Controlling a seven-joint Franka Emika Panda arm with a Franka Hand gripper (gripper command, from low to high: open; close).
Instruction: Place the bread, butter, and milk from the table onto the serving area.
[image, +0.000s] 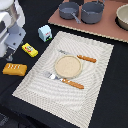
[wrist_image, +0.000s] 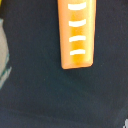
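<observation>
The bread (image: 15, 69), a golden-orange loaf with pale score marks, lies on the black table (image: 20, 107) at the exterior view's left, off the mat. It shows in the upper middle of the wrist view (wrist_image: 76, 32). The butter (image: 30, 49), a small yellow pack, lies beyond it. The milk (image: 45, 32), a white carton, stands past the mat's far corner. My gripper (image: 11, 50) hangs above the table just beyond the bread, open and empty; its fingers do not show in the wrist view. The serving area (image: 95, 97) is a cream striped placemat with a tan plate (image: 67, 65).
An orange-handled knife (image: 82, 58) and fork (image: 66, 80) flank the plate. A reddish-brown board (image: 107, 29) at the back carries two grey pots (image: 93, 12) and a pale bowl (image: 123, 16). A pale object (wrist_image: 3, 55) shows at the wrist view's edge.
</observation>
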